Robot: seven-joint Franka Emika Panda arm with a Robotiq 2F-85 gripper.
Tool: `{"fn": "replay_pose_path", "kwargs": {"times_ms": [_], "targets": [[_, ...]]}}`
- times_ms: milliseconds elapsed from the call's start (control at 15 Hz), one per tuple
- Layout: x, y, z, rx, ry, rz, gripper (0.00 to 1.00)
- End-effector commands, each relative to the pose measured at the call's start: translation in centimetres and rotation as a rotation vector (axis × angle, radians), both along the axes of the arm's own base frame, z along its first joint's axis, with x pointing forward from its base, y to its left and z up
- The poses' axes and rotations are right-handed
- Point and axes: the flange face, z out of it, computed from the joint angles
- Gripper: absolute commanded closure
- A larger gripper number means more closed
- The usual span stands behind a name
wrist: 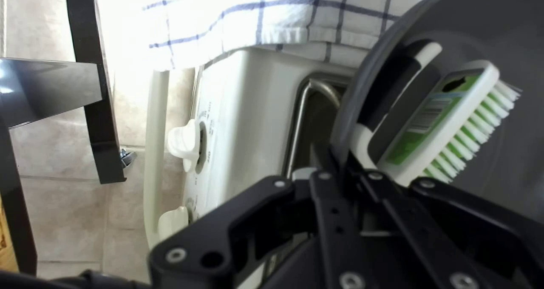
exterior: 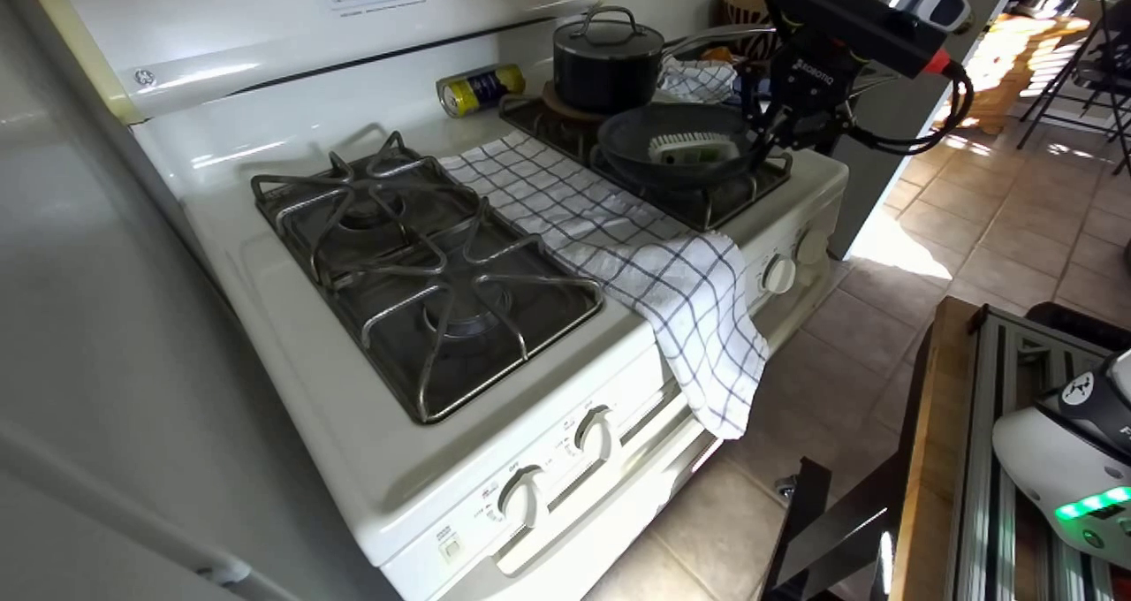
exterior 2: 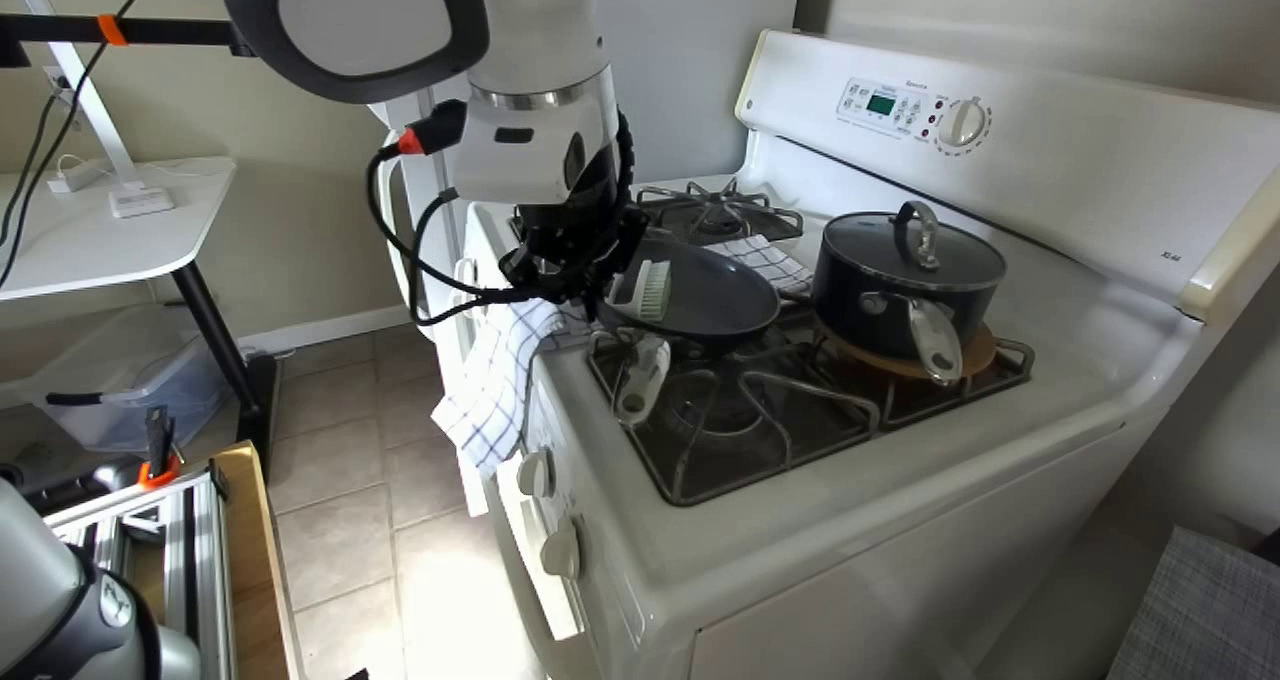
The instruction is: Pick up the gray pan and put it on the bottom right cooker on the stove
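The gray pan (exterior: 641, 137) is at the front right of the stove (exterior: 292, 336), with a white-and-green brush (wrist: 442, 119) lying in it. It also shows in an exterior view (exterior 2: 720, 295), its light handle (exterior 2: 643, 380) pointing to the stove's right side. My gripper (wrist: 335, 157) has its fingers closed on either side of the pan's front rim. It shows in both exterior views (exterior: 762, 137) (exterior 2: 603, 295). The bottom right cooker (exterior 2: 715, 410) is partly under the pan. Whether the pan's base touches the grate, I cannot tell.
A black lidded pot (exterior: 610, 66) stands on the back right burner. A checkered towel (exterior: 610, 221) lies between the burner pairs and hangs over the front edge. A yellow can (exterior: 482, 91) lies at the back. Two left grates (exterior: 424, 256) and front knobs (exterior: 779, 274) stick out.
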Motion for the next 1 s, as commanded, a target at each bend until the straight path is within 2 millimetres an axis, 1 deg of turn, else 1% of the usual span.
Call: {"fn": "replay_pose_path", "kwargs": {"times_ms": [0,133,200,400,933], "targets": [[-1.3,-0.2,1.1,-0.043,-0.057,-0.091,0.99],[-1.2,-0.4,1.3,-0.056,-0.073,-0.12,0.99],[-0.5,-0.5,1.7,-0.06,-0.08,-0.131,0.99],[-0.3,-0.9,1.8,-0.084,-0.094,-0.152,0.99],[-0.2,-2.4,0.9,-0.091,-0.077,-0.209,0.99]]}}
